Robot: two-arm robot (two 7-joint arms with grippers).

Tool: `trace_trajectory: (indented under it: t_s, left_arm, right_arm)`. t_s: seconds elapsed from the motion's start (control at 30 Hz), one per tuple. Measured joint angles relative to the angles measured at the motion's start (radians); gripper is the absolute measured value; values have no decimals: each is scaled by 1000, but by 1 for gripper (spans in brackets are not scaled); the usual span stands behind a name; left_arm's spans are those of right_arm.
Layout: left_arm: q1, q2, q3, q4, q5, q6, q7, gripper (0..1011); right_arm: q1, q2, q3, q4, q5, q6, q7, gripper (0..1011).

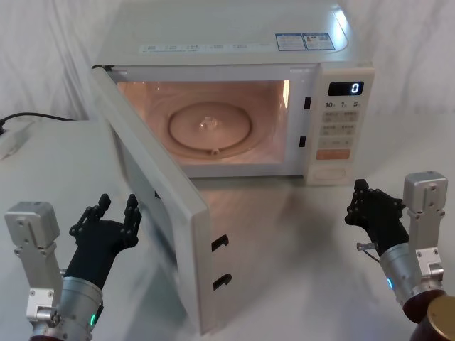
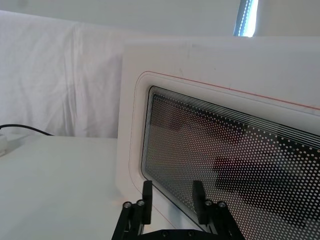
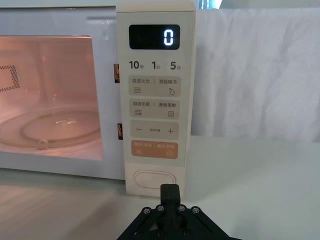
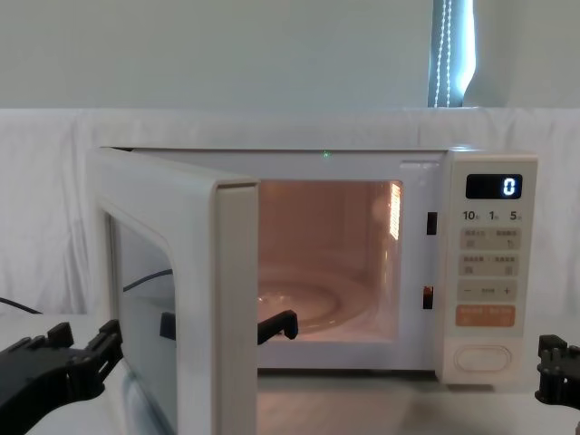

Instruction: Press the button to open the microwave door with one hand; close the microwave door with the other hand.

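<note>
Claws first: my left claw point(image 1: 114, 213), fingers spread, sits lower left just beside the swung-open microwave door point(image 1: 153, 177), its outer face toward me. My right claw point(image 1: 364, 202), fingers together, rests lower right, below the button point(image 1: 331, 171).

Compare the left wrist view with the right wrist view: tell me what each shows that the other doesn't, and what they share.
Left wrist view alone: the outer face of the open door with its dark mesh window, the left hand open just in front of it, and a black cable on the table.

Right wrist view alone: the control panel with its display reading 0, the button at the bottom, the lit cavity with the glass turntable, and the right hand shut, just short of the button.

Both: the white table and the white cloth behind.
</note>
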Motion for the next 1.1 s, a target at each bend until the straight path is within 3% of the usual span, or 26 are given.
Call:
trace_trajectory:
  t_s: [0.57,1.1]
  left_arm:
    - [0,0,0,0,0,0,0,5]
    - [0,0,0,0,0,0,0,0]
  right_arm:
    - [0,0,0,0,0,0,0,0]
    - [0,0,0,0,0,0,0,0]
